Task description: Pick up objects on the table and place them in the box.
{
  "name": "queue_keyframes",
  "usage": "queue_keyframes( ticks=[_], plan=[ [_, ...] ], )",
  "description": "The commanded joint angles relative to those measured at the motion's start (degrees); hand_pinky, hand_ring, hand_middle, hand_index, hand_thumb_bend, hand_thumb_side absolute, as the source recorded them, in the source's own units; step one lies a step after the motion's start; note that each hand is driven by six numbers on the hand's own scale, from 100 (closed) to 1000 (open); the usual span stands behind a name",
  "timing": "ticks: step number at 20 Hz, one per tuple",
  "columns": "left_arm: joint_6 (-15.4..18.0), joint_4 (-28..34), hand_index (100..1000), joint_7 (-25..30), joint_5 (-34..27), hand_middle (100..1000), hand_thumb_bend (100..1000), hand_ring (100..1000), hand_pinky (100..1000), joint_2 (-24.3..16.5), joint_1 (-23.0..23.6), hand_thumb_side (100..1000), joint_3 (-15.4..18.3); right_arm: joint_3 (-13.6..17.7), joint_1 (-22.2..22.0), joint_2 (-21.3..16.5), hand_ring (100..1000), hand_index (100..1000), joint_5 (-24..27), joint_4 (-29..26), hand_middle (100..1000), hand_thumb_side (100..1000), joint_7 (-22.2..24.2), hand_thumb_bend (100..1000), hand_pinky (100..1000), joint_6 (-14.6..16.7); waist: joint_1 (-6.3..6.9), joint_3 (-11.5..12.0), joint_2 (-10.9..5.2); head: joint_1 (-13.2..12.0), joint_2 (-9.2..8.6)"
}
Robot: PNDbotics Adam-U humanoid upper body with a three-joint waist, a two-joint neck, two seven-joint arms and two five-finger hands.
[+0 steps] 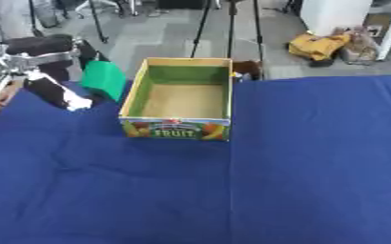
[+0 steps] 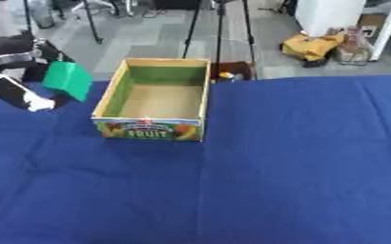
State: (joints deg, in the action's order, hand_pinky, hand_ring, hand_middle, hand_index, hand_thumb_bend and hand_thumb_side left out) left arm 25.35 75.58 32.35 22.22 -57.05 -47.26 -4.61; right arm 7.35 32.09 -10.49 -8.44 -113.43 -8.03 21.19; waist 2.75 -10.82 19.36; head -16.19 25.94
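Your left hand (image 1: 58, 93) sits at the upper left of the frame, just left of the box (image 1: 179, 129), with a green object (image 1: 105, 79) at it. The green piece shows just left of the box's left wall, apparently raised off the cloth (image 1: 299, 167). Whether the fingers curl round it or only press against it, you cannot tell from these views; the hand reads as dark fingers with a pale tip, blurred. Your right hand is out of sight.

The step in hand looks like the carry to the box. To do it well, lift the green object until its lower edge is above the left wall, then travel right until it hangs over the brown floor before you let go. Coming in low would likely catch the rim and push the light cardboard across the cloth.

The green object looks thick and stiff, with a straight slanted edge and a matte face, so it may slide in the fingers. The box is open-topped cardboard, green inside its walls, with a printed fruit label on the near face; nothing shows inside it. The blue cloth is soft and slightly creased at left.
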Motion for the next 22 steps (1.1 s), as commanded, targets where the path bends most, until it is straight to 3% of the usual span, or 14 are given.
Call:
queue_keyframes(
  ticks=[1,12,22],
  plan=[
    [0.31,-1.46,609,-1.64,0.6,403,100,528,619,-1.27,-2.21,349,1.38,-0.12,1.19,-1.45,905,836,0.32,-1.16,541,1000,0.28,100,852,0.33,0.18,-0.33,-0.61,-1.16,-1.45],
    [2.18,-6.11,593,-6.56,2.13,384,100,514,610,-0.16,-6.47,326,2.01,-0.75,3.66,-1.98,907,836,1.06,-1.16,536,1000,1.54,100,854,1.34,1.2,-3.18,3.13,-4.86,-5.25],
    [3.15,-9.25,590,-9.62,5.4,380,100,512,606,0.19,-9.7,313,2.38,-1.44,5.7,-2.17,905,835,2.04,-1.16,535,1000,2.47,100,853,2.41,2.33,-7.02,5.46,-8.69,-7.95]
  ],
)
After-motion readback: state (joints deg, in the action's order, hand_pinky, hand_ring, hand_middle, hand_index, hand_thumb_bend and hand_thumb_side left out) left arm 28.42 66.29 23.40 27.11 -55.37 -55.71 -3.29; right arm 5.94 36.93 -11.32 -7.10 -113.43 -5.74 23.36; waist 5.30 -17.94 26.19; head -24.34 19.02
